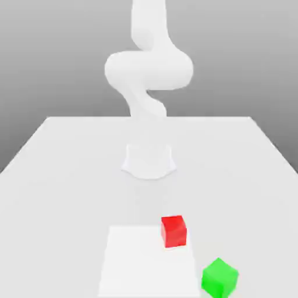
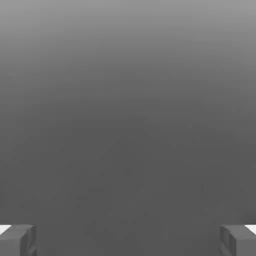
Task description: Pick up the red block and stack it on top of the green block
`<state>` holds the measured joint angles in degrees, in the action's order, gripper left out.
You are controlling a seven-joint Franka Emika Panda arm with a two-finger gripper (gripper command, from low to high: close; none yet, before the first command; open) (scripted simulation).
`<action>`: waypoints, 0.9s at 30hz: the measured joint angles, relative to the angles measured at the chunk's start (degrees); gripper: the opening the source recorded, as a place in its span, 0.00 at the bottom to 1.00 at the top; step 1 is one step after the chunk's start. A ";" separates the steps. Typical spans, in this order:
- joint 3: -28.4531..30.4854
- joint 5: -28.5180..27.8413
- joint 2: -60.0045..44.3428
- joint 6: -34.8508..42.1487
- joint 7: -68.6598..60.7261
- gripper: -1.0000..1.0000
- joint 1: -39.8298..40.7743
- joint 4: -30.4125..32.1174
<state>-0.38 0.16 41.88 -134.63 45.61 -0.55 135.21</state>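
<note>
While ext. view has red block (image 1: 174, 231), hand view: fingertips (image 2: 21, 240) apart.

pale wide tabletop (image 1: 70, 204), brighter white rectangular patch (image 1: 145, 268) on it, plain grey backdrop (image 1: 58, 52) behind, darker lower down, flat even light

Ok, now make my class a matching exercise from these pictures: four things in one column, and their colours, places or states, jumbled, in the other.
Things
1. red cube
2. green cube
3. claw
4. white square

Descriptions
A. open, with nothing between its fingers
B. lies flat, partly under one cube
C. sits at a corner of the pale square
D. rests beyond the pale square, toward the exterior view's right

Pairs: 1-C, 2-D, 3-A, 4-B
</note>
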 joint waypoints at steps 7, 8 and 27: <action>-1.13 0.29 -13.40 -9.52 -0.62 0.50 -2.05 11.08; -1.32 0.36 -15.31 -10.88 -0.73 0.50 -2.31 12.65; -1.18 -2.89 -53.04 -39.37 0.95 0.00 -6.66 27.63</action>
<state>-1.56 -2.73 -11.16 -173.99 46.56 -7.22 162.84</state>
